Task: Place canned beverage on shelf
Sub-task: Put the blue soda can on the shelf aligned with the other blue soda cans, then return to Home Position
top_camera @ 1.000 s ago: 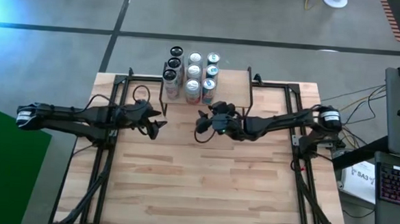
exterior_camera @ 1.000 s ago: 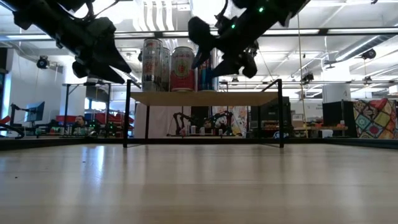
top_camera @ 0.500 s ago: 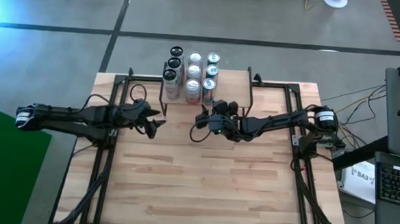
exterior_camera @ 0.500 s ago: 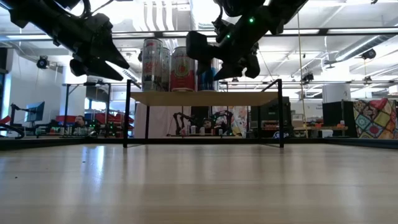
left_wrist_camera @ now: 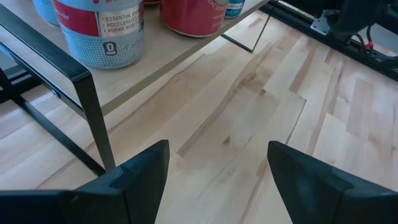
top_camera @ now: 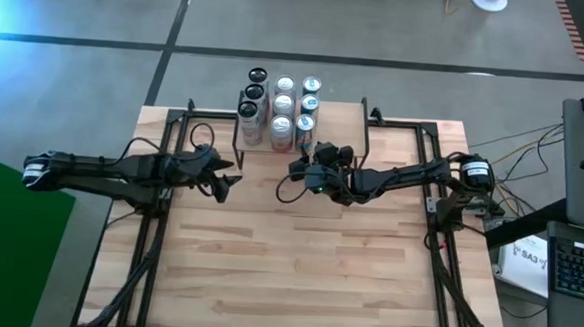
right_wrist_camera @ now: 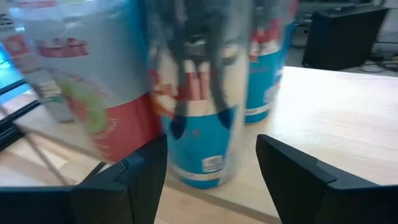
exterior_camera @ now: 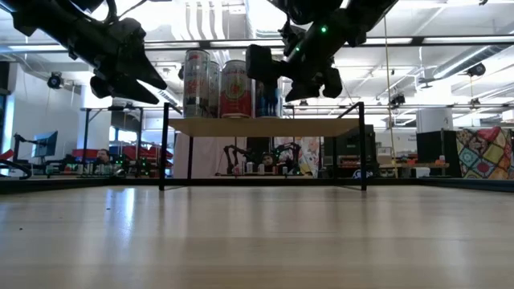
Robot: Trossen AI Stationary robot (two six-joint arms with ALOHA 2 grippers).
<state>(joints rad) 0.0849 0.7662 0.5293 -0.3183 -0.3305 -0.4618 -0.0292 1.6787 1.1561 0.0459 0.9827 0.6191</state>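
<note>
The shelf is a low rack with a light wood board on black wire legs, and it stands at the table's far middle. Several cans stand upright on the board in rows. A blue-and-white can stands nearest the board's front edge. My right gripper is open just in front of it at can height. Its fingers stand on either side of the can and are apart from it. My left gripper is open and empty, raised over the table by the shelf's near left leg.
The black frame rails run along both sides of the table. The wooden tabletop stretches toward the near edge. The right part of the shelf board is bare. A red can and a pale can stand left of the blue one.
My right gripper has moved a little toward the table's far edge, closer to the cans on the shelf. It has turned slightly and stays open. The cans have not moved.
</note>
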